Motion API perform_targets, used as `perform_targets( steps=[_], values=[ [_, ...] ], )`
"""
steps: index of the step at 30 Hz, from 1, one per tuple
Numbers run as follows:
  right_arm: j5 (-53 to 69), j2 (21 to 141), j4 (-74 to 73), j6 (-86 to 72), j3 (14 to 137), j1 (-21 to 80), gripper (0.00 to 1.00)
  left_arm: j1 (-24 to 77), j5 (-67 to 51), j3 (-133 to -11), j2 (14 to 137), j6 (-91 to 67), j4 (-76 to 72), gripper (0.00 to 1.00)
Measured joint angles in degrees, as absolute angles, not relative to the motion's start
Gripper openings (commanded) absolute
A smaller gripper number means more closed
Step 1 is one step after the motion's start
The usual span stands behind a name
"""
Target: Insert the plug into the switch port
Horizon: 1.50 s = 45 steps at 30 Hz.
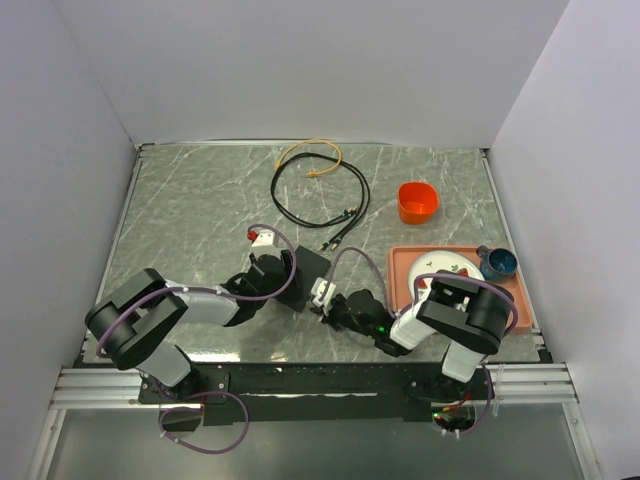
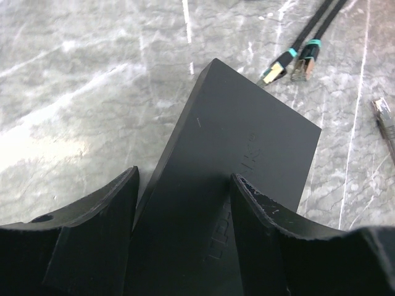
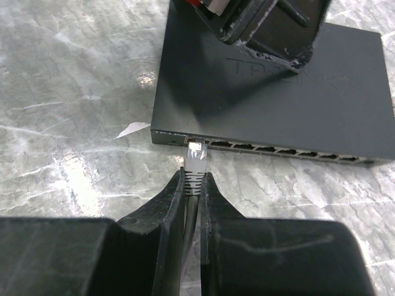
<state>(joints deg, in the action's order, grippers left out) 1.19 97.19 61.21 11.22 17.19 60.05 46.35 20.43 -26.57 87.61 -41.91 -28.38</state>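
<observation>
1. Roughly mid-table, toward the near edge: the switch lies flat on the grey marbled table, between the two grippers.
2. Left gripper: fingers spread apart and set over the switch's top, at the end away from the sockets. Cannot tell whether they squeeze it or only rest on it.
3. Right gripper: fingers pinched together on the plug at its banded boot. The clear tip sticks out ahead and the cable runs back between the fingers.
4. Socket row runs along the switch's long edge facing the right gripper. The plug tip sits at the mouth of the endmost socket, left in the right wrist view. Depth of entry unclear.
5. Farther back: a black cable loop with two teal-banded plugs lying side by side just past the switch's far corner.
6. Right side: an orange cup and a pink tray holding a plate and a blue cup.
</observation>
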Motion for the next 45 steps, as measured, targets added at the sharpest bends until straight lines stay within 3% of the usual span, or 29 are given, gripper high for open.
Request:
perform_targets(
  steps=[9,18,31,38,45],
  values=[
    [7.70,96.86,60.71,12.97,17.19,57.84,0.00,46.44,18.17,-27.81,91.46,-37.04,-34.35,0.11],
    [11.60,97.10,57.25,13.56,19.57,61.43,0.00,53.60,-0.10,-28.77,94.74,-51.24,-42.92,0.09],
    [9.96,96.99,56.10,15.33,20.95,63.64,0.00,54.06,2.22,-27.68,89.86,-59.11,-33.52,0.24],
    [10.59,93.34,63.42,15.57,22.00,64.45,0.00,54.17,7.77,-28.16,74.67,-56.12,-23.90,0.59],
    [-0.40,91.48,65.52,13.34,20.84,61.01,0.00,47.53,7.70,-27.16,62.39,-51.24,-11.79,0.65]
  ],
)
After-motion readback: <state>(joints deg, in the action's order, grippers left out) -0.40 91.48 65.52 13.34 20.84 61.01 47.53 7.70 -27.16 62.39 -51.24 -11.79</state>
